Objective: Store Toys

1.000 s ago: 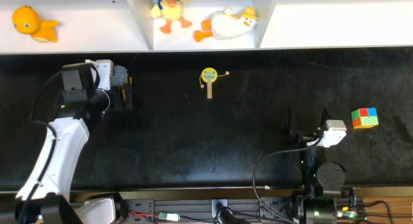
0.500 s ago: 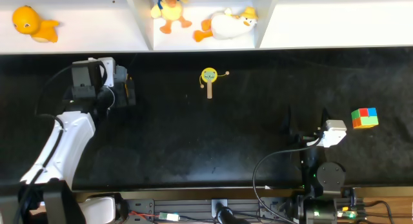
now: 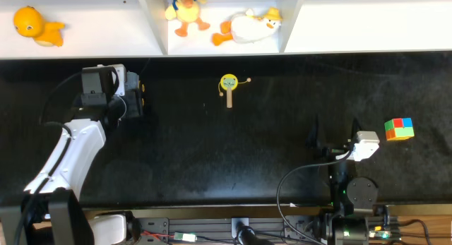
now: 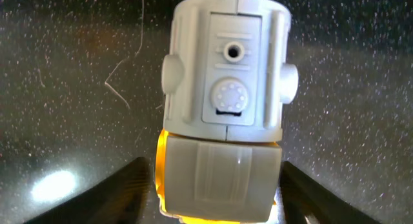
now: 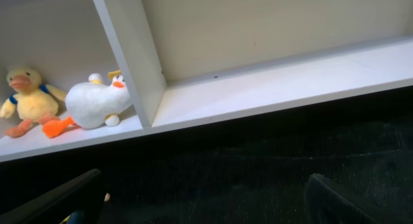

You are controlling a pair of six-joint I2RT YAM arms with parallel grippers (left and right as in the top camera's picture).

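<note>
Over the last second the left hand (image 3: 136,97) has sunk slightly and begun closing around the robot toy (image 4: 226,101); the right arm has kept still.

Nearest the bases, the right hand (image 3: 333,133) sits low at the right with its fingers spread wide and nothing between them. A multicoloured cube (image 3: 399,128) lies on the surface just beside it.

Farther up on the left, the left hand (image 4: 216,195) is closing on the robot toy's yellow-edged base, one finger on each side. The toy is short of the shelf edge; whether it touches the black surface is unclear. A small yellow rattle (image 3: 229,86) lies mid-surface, well apart from it. Beyond, an orange duck (image 3: 37,26) sits in the shelf's left compartment, and a yellow duck (image 3: 186,12) and a white duck (image 3: 247,27) share the middle one.

The grip is closing on only the toy's base, so the larger grey body juts past the fingertips. It could pivot or slip under a quick move, or catch the shelf's front lip or divider. It could also knock the orange duck on the way in.

The toy's long axis runs straight out from the fingers, rounded head leading and screw-panel side facing the wrist camera.
</note>
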